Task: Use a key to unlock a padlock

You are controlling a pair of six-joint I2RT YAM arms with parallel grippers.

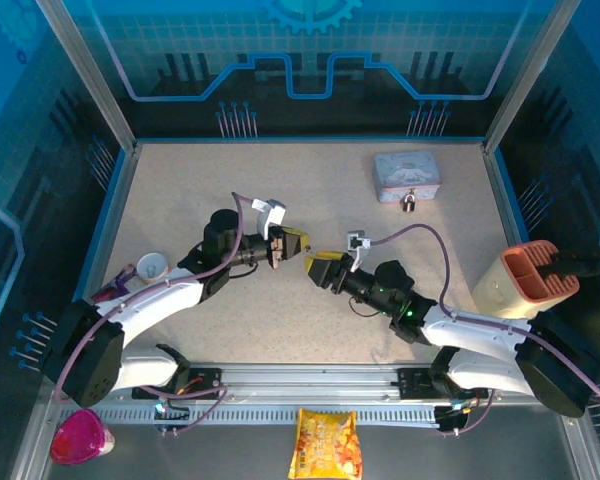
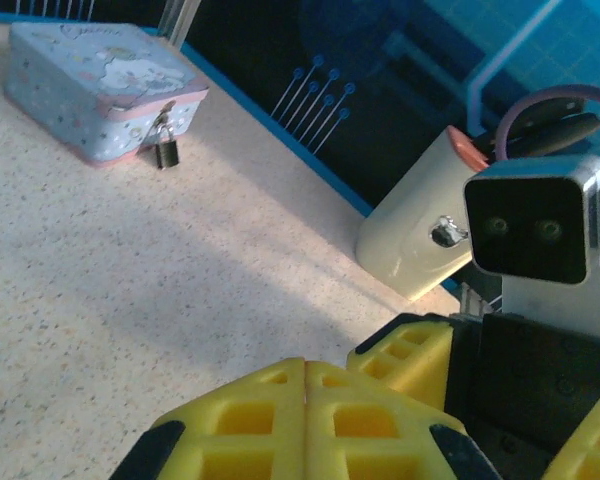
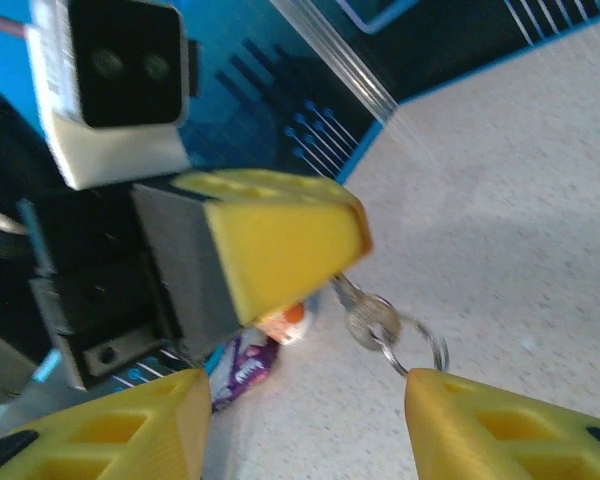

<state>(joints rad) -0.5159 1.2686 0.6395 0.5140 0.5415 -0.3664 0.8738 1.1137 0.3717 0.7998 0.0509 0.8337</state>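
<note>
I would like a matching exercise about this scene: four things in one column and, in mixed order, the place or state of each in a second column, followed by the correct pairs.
Things
1. padlock
2. key
3. right gripper
4. snack bag

Places or states
a. at the bottom edge of the top view
b. jaws apart, holding nothing
c. at the front of the tin
d. pinched in the shut jaws of the left gripper

Pairs: 1-c; 2-d; 3-b; 4-a
</note>
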